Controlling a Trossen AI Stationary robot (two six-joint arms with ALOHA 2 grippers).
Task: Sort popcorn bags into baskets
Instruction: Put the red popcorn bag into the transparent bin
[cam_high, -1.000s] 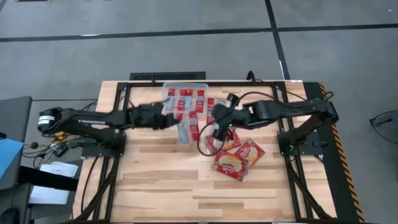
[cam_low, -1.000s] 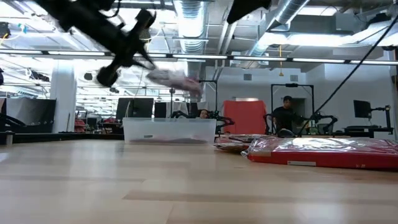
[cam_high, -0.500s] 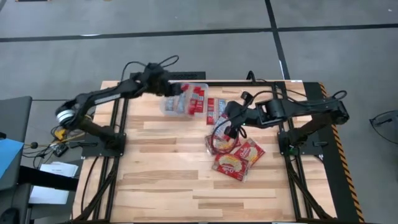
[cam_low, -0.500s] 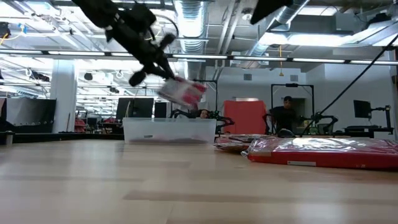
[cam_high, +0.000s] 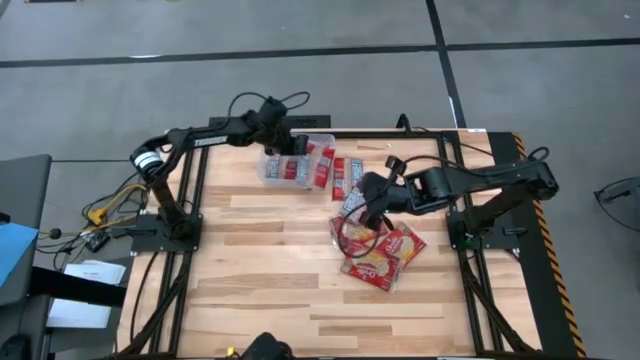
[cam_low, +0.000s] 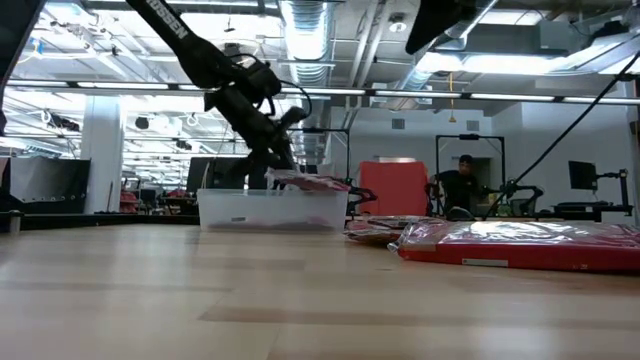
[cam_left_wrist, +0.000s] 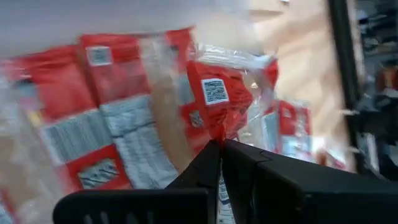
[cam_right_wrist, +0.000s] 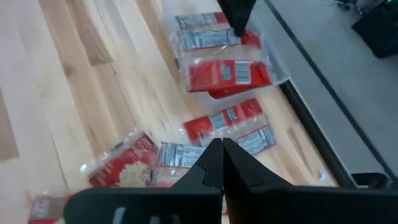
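Pale wooden tabletop (cam_high: 250, 290) carries everything. At its far edge sits the clear basket (cam_high: 296, 163), filled with small red packets (cam_high: 318, 167). Right of centre lie the larger popcorn bags (cam_high: 378, 255) in a loose pile, with more narrow packets (cam_high: 348, 175) between pile and basket. The left gripper (cam_high: 300, 147) hangs over the basket, clamped on a narrow red packet (cam_left_wrist: 217, 102). The right gripper (cam_high: 362, 212) hovers closed above the pile; whether it holds anything is unclear.

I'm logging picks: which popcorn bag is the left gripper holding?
The small narrow packet pinched in the shut left gripper, hanging over the clear tub. The other small packets lie flat in the tub or on the table.
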